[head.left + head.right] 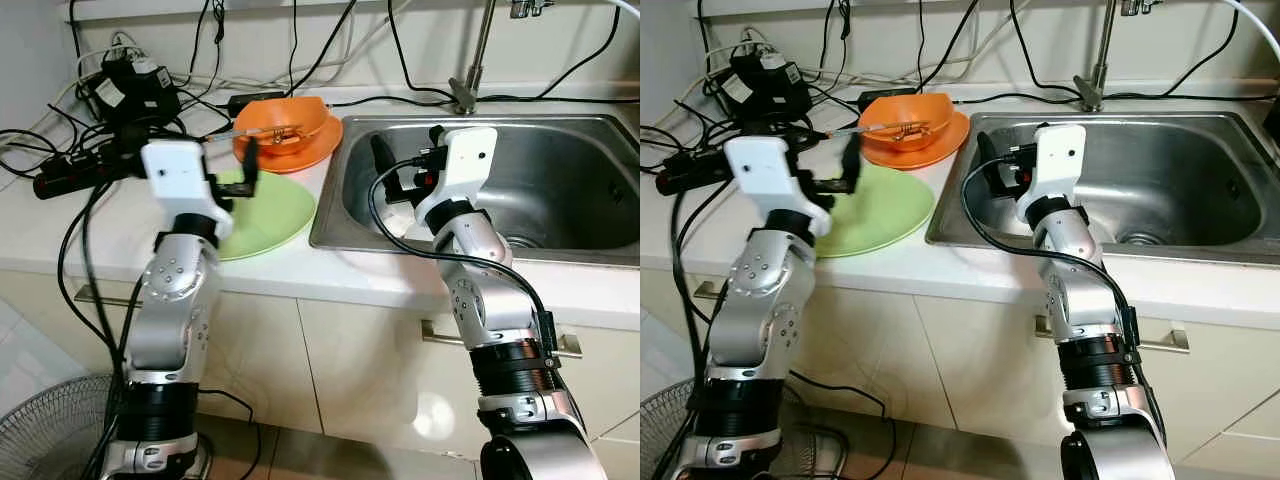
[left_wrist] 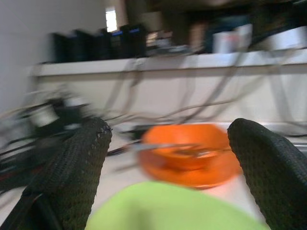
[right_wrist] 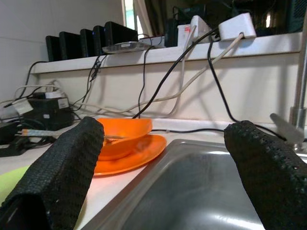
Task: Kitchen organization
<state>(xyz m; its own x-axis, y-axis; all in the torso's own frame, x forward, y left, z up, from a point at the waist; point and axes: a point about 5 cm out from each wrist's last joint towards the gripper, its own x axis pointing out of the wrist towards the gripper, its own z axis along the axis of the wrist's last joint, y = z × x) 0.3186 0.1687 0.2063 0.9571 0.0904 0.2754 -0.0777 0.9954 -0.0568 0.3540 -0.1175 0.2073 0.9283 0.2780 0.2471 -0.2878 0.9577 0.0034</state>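
Left pincer (image 1: 243, 172), fingers spread and empty, hovers over the green plate (image 1: 270, 215) on the worktop (image 1: 60, 225). The orange bowl (image 1: 285, 122) sits on an orange plate (image 1: 300, 155) beside the sink (image 1: 560, 180), where the right pincer (image 1: 385, 165) (also spread, empty) hangs.

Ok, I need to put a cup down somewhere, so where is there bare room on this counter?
Bare strip along the counter's front edge, before the sink. Narrow gap between green plate and sink. The back left corner is crowded with cables, and orange dishes.
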